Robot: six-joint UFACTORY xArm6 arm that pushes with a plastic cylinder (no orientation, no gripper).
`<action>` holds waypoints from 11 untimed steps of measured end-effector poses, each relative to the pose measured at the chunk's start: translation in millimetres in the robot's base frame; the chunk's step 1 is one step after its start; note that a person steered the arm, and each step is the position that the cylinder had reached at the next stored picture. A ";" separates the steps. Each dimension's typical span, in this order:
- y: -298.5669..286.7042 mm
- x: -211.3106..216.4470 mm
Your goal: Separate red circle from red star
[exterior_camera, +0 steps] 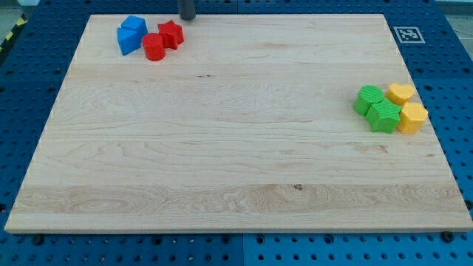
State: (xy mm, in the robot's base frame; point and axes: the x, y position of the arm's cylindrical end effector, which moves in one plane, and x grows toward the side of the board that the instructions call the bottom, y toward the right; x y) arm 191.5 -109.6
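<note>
**Board inventory: two clusters of blocks, rod at the top edge**

Surface: a pale wooden board (pixel 236 148) with visible grain, lying on a blue perforated table (pixel 451 74). A small black-and-white square marker (pixel 406 34) sits on the table just off the board's top right corner.

End effector: a straight dark rod entering from the view's top. My tip (pixel 188 18) stands at the board's top edge, just above and slightly right of the red star, apart from it. It is a bare rod with nothing to open or close, and it holds nothing and touches no block.

Cluster one, view's top left:
- Red star-shaped block (pixel 171 34), the rightmost piece of the group.
- Red circular (cylinder) block (pixel 154 47), just below and left of the red star, touching it or very nearly so; no clear gap shows between them.
- Blue blocks (pixel 131 34), angular in form, pressed together at the left of the red circle; they look like two pieces, exact shapes hard to make out.

Cluster two, view's right edge, mid height:
- Green blocks (pixel 377 107), two or three pieces packed together; outlines not distinct enough to name shapes.
- Yellow rounded block (pixel 400 93), at the top right of the green group.
- Yellow angular block (pixel 412 117), below it, against the green group's right side.

The two clusters lie well apart, at opposite sides of the board.
</note>
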 end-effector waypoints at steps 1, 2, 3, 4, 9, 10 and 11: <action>-43.1 10.9; -52.4 10.9; -50.3 34.4; -51.4 50.2; -43.3 171.4; -42.2 188.5; -25.4 182.0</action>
